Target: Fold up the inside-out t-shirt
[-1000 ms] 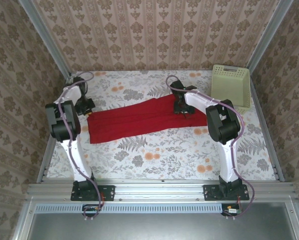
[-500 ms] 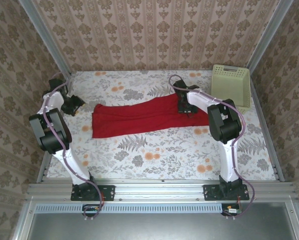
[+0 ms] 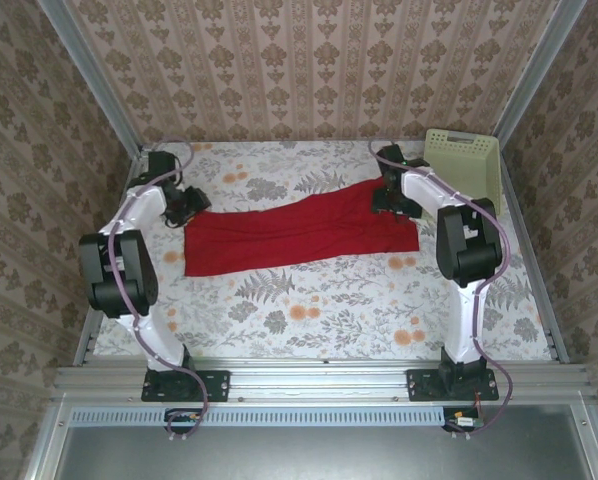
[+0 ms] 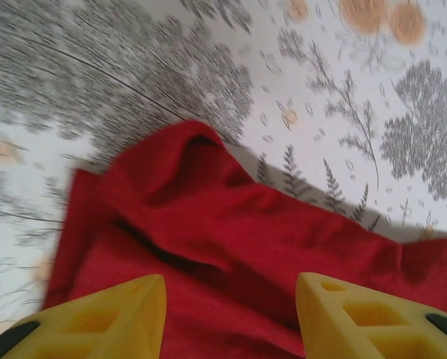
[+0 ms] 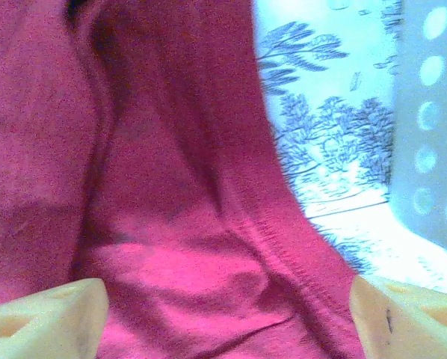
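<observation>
The inside-out t-shirt [image 3: 299, 232] lies as a long red band across the middle of the floral table [image 3: 329, 310], its left end nearer and its right end farther back. The left gripper [image 3: 187, 200] hangs at the band's far-left corner. In the left wrist view its yellow jaws stand apart with nothing pinched, and a rumpled ridge of cloth [image 4: 231, 254] lies beyond them. The right gripper [image 3: 397, 198] sits over the far-right end, jaws spread wide above a wrinkled hem [image 5: 171, 187], gripping nothing. The pale green basket [image 3: 462, 165] stands in the far-right corner, just beside that end.
</observation>
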Robot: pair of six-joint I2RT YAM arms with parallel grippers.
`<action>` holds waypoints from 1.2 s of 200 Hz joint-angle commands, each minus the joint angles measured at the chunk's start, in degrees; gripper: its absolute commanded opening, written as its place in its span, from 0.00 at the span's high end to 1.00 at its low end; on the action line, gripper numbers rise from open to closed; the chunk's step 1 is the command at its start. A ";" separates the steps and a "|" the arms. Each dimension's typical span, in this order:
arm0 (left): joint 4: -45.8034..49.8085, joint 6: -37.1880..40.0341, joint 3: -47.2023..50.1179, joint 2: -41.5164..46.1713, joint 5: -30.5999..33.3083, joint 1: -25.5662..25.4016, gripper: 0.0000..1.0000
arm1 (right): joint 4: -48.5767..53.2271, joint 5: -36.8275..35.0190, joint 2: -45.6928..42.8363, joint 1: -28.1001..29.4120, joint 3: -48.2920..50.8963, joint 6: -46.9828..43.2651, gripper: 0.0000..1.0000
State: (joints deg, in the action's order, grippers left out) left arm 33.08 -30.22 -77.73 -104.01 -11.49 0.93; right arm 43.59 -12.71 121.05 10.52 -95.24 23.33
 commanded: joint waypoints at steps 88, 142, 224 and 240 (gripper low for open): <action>-4.55 -1.60 7.07 -8.34 -0.90 5.78 0.51 | 7.05 5.83 11.25 -0.02 -11.48 0.73 0.02; -5.03 -1.75 8.98 -6.76 -0.27 7.21 0.50 | 9.69 5.87 14.32 2.88 -14.65 1.89 0.21; -8.85 -2.29 16.53 -1.03 -2.83 10.51 0.49 | 3.18 5.97 3.57 3.29 -3.17 0.65 1.00; -8.83 -1.60 17.43 -0.12 -2.95 10.17 0.49 | 1.92 3.60 -2.42 2.19 1.55 -0.12 1.00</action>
State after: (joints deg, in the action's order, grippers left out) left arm 20.93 -31.97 -62.98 -104.81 -16.16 10.61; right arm 45.36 -5.52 126.78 14.76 -99.79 24.18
